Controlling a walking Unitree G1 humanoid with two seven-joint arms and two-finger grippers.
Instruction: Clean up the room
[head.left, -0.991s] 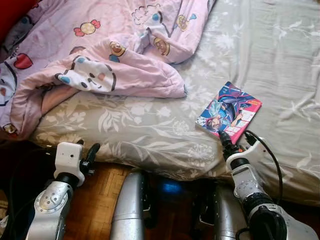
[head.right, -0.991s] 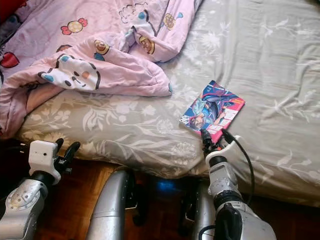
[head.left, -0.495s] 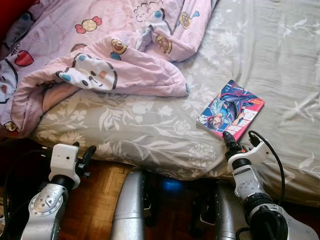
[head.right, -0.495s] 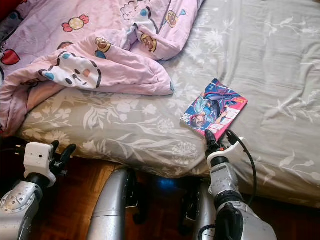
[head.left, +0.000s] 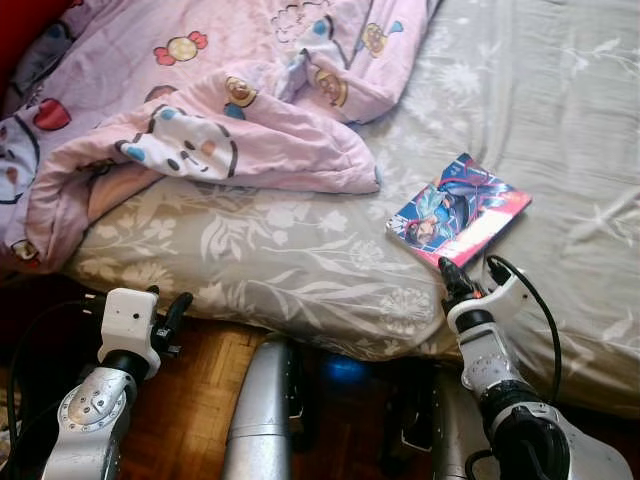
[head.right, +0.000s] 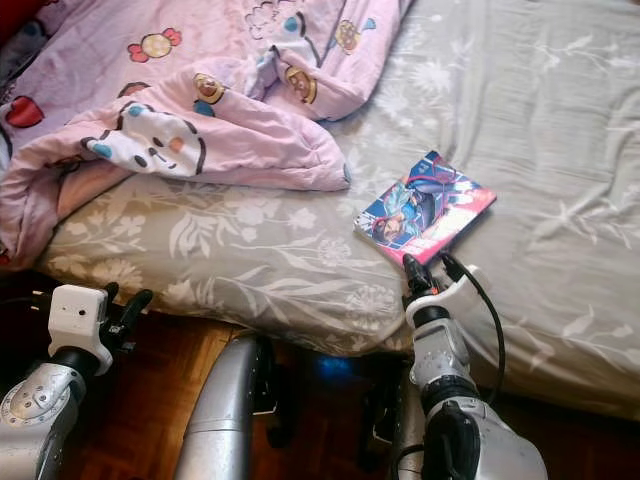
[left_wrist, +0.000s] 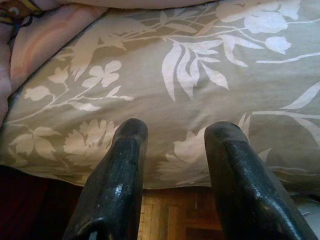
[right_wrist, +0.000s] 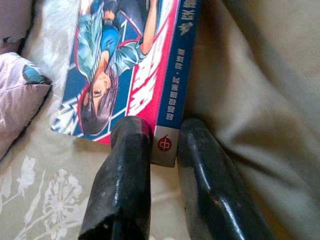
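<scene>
Colourful manga book (head.left: 459, 211), cover up, flat on the grey floral bedsheet (head.left: 300, 270), near its edge.

sheet (head.left: 560, 90): grey-green, white floral | quilt (head.left: 190, 90): pink, cartoon prints | comic book (head.left: 458, 211): blue, red, pink cover

Bed (head.left: 560, 110) ahead of me, floor (head.left: 200, 400) below its near edge. Quilt (head.left: 200, 120) bunched on bed's left half, reaching far edge. Comic book (head.left: 458, 210) on sheet right of quilt, near bed's front edge. My right gripper (right_wrist: 162, 150) at book's near corner, spine between fingers, seemingly touching. My left gripper (left_wrist: 172, 150) low at left, before bed edge, over floor, apart from sheet.
</scene>
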